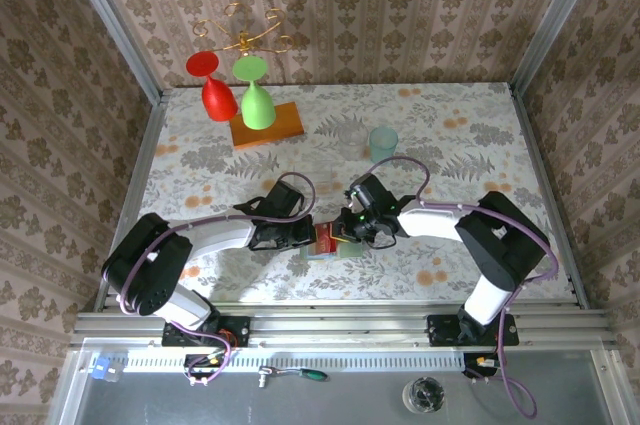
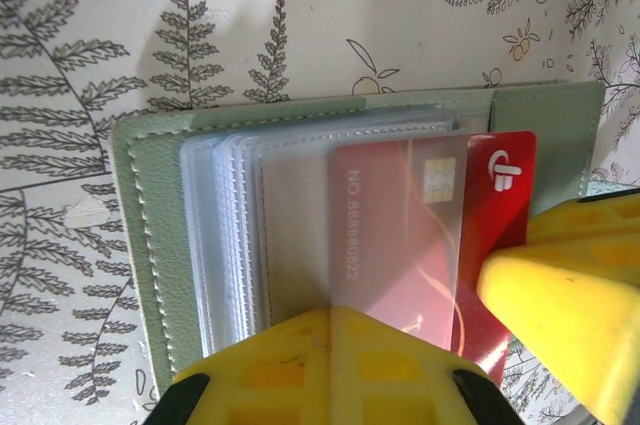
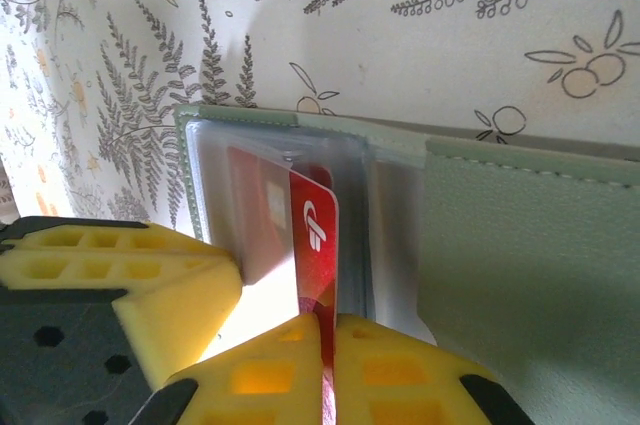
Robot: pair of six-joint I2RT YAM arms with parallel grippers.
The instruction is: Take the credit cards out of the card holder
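Card holder (image 2: 150,245): sage-green, stitched edge, lying open on the fern-print table (image 2: 90,35), toward its near side, between the two arms. Stack of clear sleeves (image 2: 230,235) inside. One red card (image 2: 505,185), white logo and chip, sits partway out of a sleeve. Right gripper (image 3: 325,350) is closing on that card's edge. Left gripper (image 2: 330,335) is closed, tips on the sleeves; pinching or only pressing, cannot tell.
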